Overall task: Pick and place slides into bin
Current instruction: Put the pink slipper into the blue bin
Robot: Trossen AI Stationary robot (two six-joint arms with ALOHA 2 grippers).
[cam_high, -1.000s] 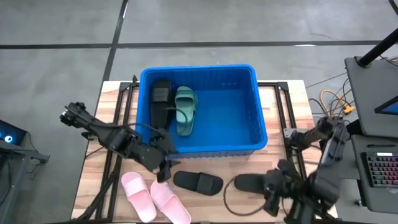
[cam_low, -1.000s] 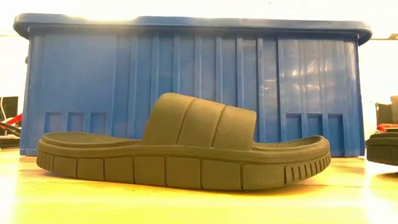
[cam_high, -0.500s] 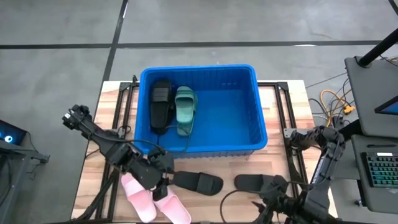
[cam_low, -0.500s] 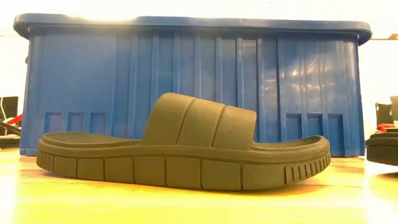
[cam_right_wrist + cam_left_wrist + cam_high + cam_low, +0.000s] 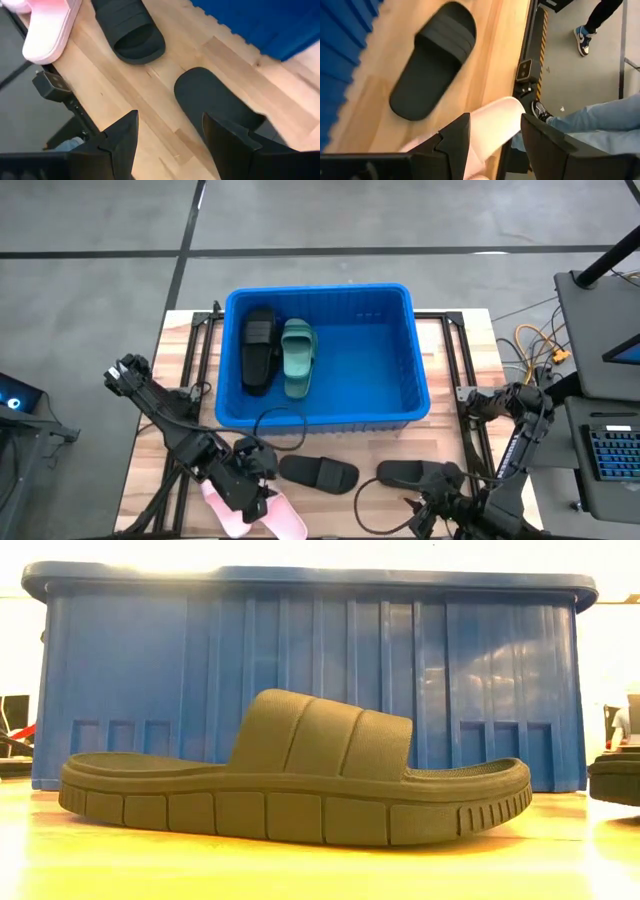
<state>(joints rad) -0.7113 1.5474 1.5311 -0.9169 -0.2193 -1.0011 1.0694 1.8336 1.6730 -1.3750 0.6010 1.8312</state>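
Jaws apart, the left gripper (image 5: 492, 137) seemingly straddles a pink slide (image 5: 492, 125).

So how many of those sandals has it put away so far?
Two are in the blue bin: a black slide and a green slide. The left pincer is open over a pink slide. Still on the table: the pink pair and two dark slides. The right pincer is open, empty.
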